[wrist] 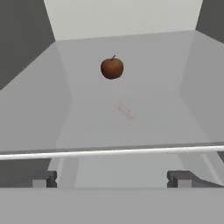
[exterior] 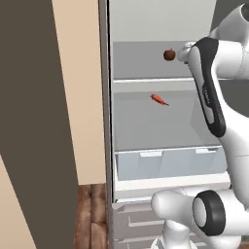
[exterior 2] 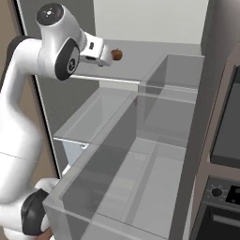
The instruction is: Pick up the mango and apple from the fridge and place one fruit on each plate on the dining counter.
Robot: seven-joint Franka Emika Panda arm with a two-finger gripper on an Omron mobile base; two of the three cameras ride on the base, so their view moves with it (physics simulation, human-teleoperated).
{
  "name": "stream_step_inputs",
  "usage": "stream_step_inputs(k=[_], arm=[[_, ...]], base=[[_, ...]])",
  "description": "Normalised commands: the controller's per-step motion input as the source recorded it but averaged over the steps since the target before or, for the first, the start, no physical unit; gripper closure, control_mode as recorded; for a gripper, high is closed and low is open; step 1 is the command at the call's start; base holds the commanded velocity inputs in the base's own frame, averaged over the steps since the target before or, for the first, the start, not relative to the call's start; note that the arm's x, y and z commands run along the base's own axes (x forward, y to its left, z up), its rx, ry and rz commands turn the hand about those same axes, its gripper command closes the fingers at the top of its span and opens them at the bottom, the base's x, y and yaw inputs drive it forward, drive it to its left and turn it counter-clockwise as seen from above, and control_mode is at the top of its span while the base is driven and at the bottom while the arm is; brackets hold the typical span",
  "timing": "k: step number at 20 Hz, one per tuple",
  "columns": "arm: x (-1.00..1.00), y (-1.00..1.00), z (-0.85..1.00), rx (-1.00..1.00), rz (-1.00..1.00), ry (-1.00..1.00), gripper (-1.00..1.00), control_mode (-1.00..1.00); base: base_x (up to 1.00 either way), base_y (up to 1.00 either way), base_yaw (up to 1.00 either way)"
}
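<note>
The dark red-brown apple sits on the upper shelf of the open fridge, toward the back. My gripper is at shelf height just in front of the shelf's front edge, well short of the apple. It is open; its two fingertips stand wide apart with nothing between them. The mango, the plates and the dining counter are out of view.
A thin red pepper-like item lies on the shelf below, faintly visible through the glass. The upper shelf's white front edge runs just beyond my fingertips. A translucent crisper drawer sits lower. A wall oven stands to the right.
</note>
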Motion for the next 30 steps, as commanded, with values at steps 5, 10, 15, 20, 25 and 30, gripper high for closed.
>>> stream_step_inputs(k=[5, 10, 15, 20, 25, 30], arm=[[0.51, -0.06, 0.0, 0.0, 0.01, 0.02, -1.0, -1.0], [0.55, -0.01, 0.0, 0.0, 0.04, 0.04, -1.0, -1.0], [0.62, 0.0, 0.0, 0.0, 0.05, 0.06, -1.0, -1.0], [0.55, -0.02, -0.05, -0.01, 0.02, 0.08, -1.0, -1.0], [0.46, -0.12, -0.15, -0.01, 0.01, 0.05, -1.0, -1.0], [0.42, -0.16, -0.17, 0.0, 0.0, 0.01, -1.0, -1.0]], base=[[0.0, 0.0, 0.0], [0.0, 0.0, 0.0], [0.0, 0.0, 0.0], [0.0, 0.0, 0.0], [0.0, 0.0, 0.0], [0.0, 0.0, 0.0]])
